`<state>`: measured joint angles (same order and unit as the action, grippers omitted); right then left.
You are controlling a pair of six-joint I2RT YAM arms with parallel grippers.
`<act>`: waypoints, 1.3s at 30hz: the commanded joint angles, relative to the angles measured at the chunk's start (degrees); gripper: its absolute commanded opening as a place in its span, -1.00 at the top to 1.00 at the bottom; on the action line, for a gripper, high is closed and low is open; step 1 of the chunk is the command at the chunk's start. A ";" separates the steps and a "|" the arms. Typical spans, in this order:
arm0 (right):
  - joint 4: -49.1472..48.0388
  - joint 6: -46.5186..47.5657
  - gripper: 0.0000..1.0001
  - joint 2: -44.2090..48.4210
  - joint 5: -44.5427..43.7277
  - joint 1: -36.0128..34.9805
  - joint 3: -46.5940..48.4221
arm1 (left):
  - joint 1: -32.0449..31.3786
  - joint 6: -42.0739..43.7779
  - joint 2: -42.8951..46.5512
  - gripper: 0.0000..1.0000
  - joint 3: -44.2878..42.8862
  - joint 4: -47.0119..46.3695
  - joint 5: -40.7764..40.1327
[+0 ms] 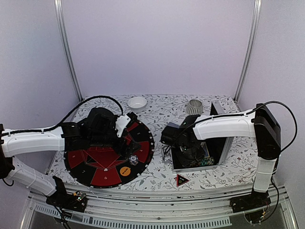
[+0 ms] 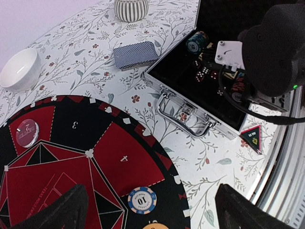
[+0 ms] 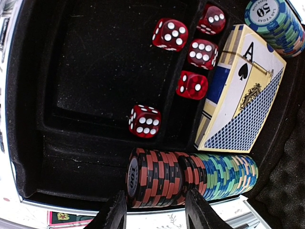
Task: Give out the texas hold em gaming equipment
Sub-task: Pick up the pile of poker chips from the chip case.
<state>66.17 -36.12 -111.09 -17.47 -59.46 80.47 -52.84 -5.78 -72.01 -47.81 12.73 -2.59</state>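
My left gripper [image 2: 152,212] hangs open above the round red-and-black board [image 2: 71,157], its fingers wide apart. A blue-striped poker chip [image 2: 142,200] lies on the board between them, and an orange disc [image 2: 155,225] sits just below it. A clear disc [image 2: 26,132] rests on a red segment. The patterned-back cards [image 2: 135,54] lie on the cloth. The red triangular marker [image 1: 182,180] is in front of the case. My right gripper [image 3: 156,210] is inside the open case [image 1: 200,157], jaws straddling a group of red-and-black chips [image 3: 155,179] with small gaps on both sides.
In the case are several red dice [image 3: 170,34], a boxed deck showing an ace [image 3: 243,95], and green-blue chip rows [image 3: 228,174]. A white bowl [image 1: 137,102] and a ribbed grey cup [image 1: 194,107] stand at the back. The case's metal handle [image 2: 183,114] faces the board.
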 commanded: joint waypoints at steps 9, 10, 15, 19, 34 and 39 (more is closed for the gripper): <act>1.51 -0.02 0.13 -0.96 -0.59 0.18 3.19 | 0.10 0.60 -0.61 -0.90 0.26 -0.13 0.65; 1.50 -0.07 0.13 -0.99 -0.67 0.20 2.79 | 0.04 0.50 -0.55 -0.90 0.30 -0.03 0.73; 0.01 -0.07 0.14 -0.89 -0.01 0.30 1.15 | 0.08 0.52 -0.33 -0.90 0.31 0.11 0.51; -0.32 0.07 0.16 -1.39 0.07 0.45 0.69 | 0.06 0.38 -0.40 -0.91 0.35 0.22 0.59; -5.91 1.29 0.19 -0.74 3.69 1.78 -4.57 | 0.06 0.29 -0.15 -0.90 0.35 0.68 0.04; -7.25 1.25 0.38 0.00 3.59 3.47 -6.75 | 0.10 0.29 0.07 -0.90 0.35 0.64 0.05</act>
<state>58.83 -34.94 -111.61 -14.87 -57.30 75.75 -52.84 -5.63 -72.03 -47.81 12.80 -2.22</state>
